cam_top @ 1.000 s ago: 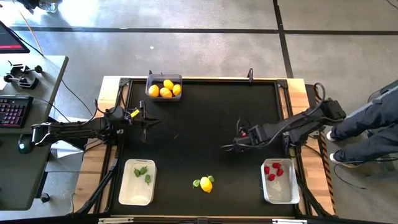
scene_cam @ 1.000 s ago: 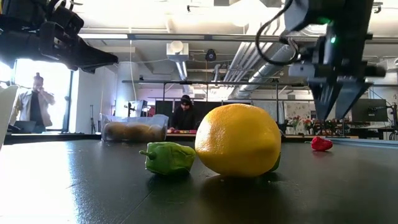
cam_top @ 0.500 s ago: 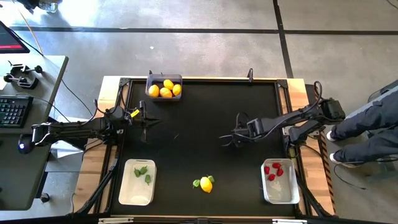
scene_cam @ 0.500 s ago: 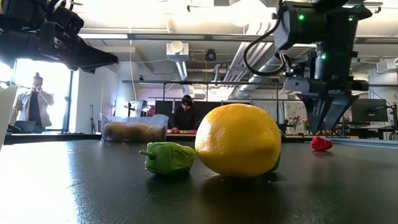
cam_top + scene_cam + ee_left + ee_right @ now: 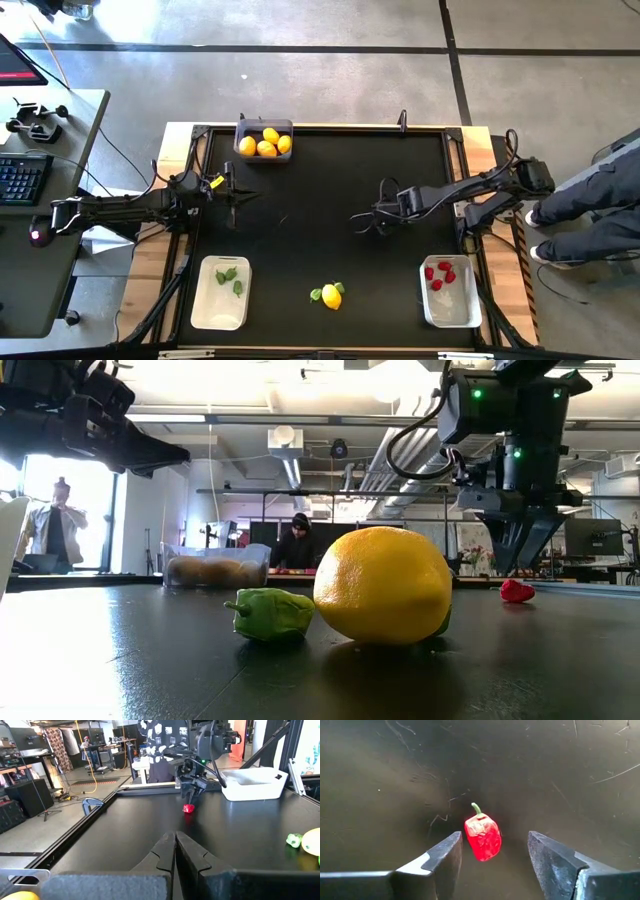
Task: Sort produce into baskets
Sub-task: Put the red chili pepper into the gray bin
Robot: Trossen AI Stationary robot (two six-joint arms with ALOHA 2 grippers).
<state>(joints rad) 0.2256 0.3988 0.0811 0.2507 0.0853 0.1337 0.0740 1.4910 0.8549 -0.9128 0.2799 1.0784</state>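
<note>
Three bins ring the black tabletop: a dark one of yellow fruit far beyond the right claw, a white one with green pieces away on the left arm's side, and a white one holding red pieces back on the right arm's own side. Three pieces lie loose well away from that claw, a lemon with two green pieces by it. Smallest is the red piece, lying on the tabletop directly under the right claw, between its spread fingers and not yet touched.

The step in hand looks like picking this red piece. Next, the claw should drop straight down, close on it, then carry it to the red-piece bin.

The left claw waits at its own edge, fingers together.
</note>
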